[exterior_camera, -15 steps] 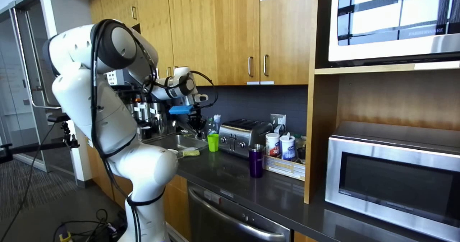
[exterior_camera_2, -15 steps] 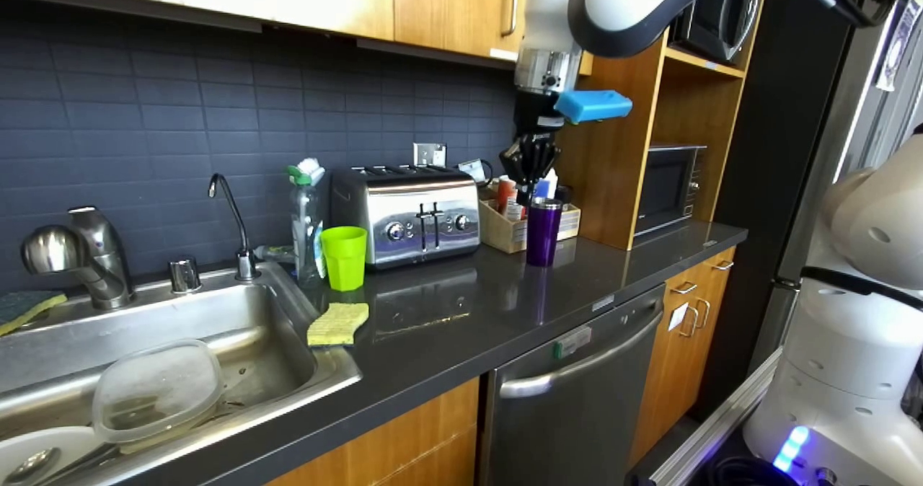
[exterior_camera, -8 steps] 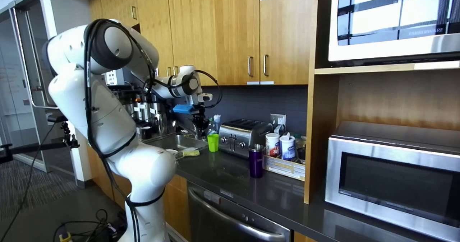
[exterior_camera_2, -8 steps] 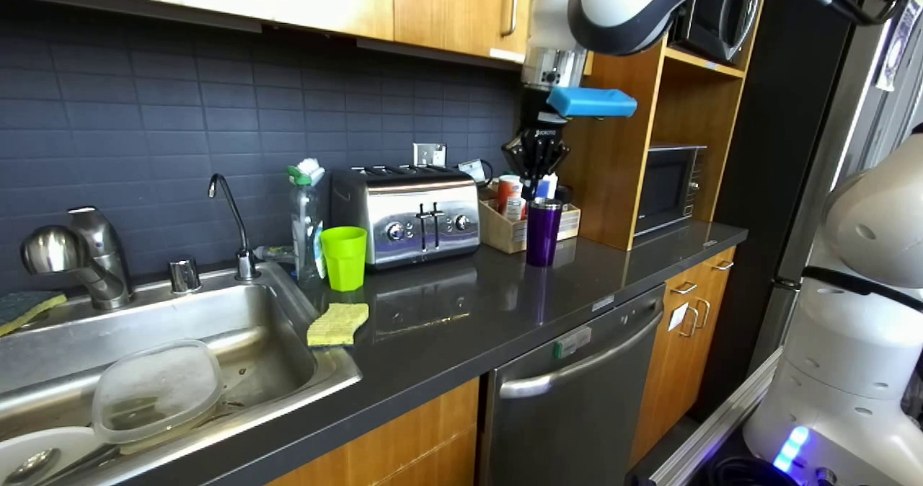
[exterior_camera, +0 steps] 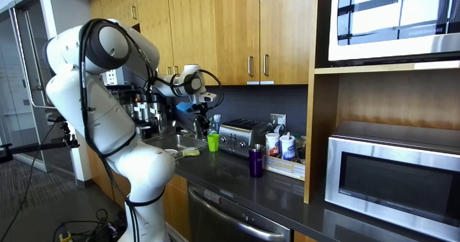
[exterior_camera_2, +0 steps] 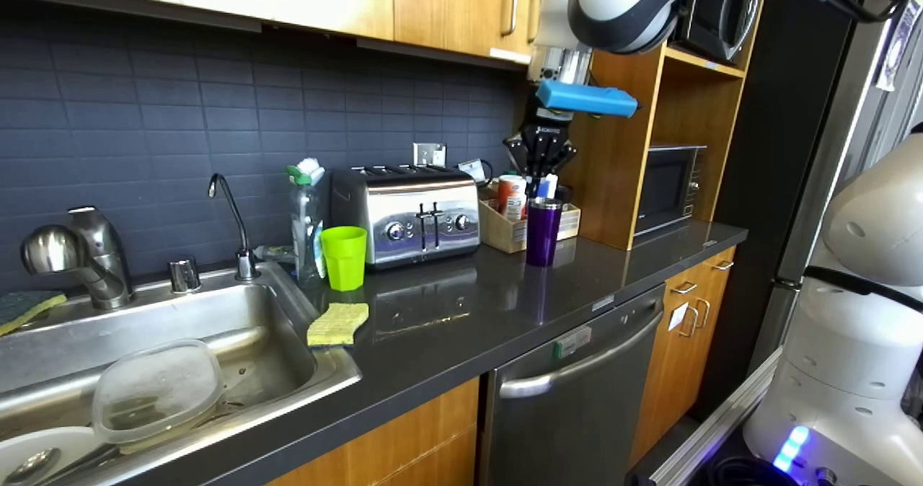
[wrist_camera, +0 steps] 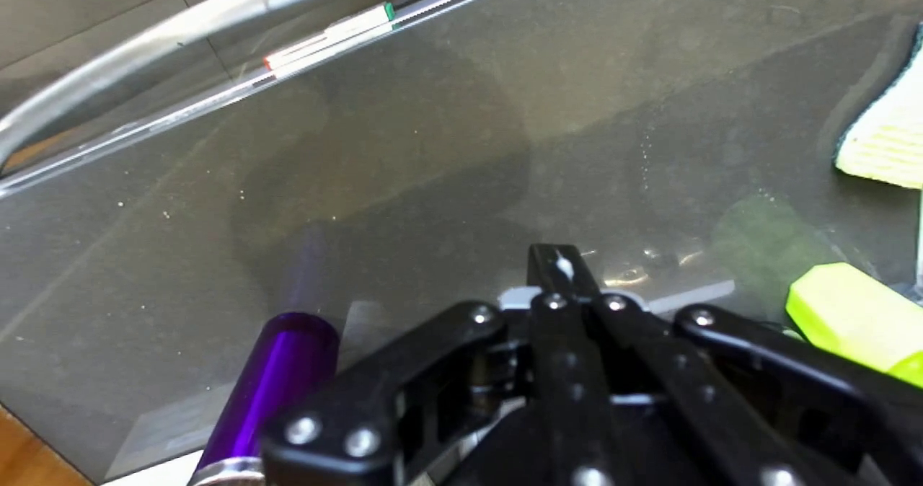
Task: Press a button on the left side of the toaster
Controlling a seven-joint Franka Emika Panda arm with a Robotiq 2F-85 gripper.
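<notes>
The toaster [exterior_camera: 248, 134] is a brushed silver box with dark slots on top, on the dark counter against the wall. In an exterior view, its front [exterior_camera_2: 443, 244] shows two upright levers in the middle, a left knob [exterior_camera_2: 395, 231] and a right knob [exterior_camera_2: 461, 222]. Small buttons are hard to make out. My gripper [exterior_camera_2: 534, 187] is shut and empty, pointing down above the counter, apart from the toaster. In an exterior view it appears over the purple tumbler; in another [exterior_camera: 205, 132] it appears left of the toaster. The wrist view [wrist_camera: 559, 262] shows its fingertips together; the toaster is not visible there.
A green cup [exterior_camera_2: 345, 257] and a soap bottle [exterior_camera_2: 306, 226] stand beside the toaster's left end. A purple tumbler [exterior_camera_2: 543, 232] and a box of canisters [exterior_camera_2: 505, 228] are at its right. A yellow sponge [exterior_camera_2: 337, 324] lies by the sink [exterior_camera_2: 277, 291]. Cabinets [exterior_camera: 237, 37] hang above.
My gripper has shifted slightly to the right in both exterior views. The wrist has turned, so the blue block on it now tilts. It stays shut, and the toaster has not moved.
</notes>
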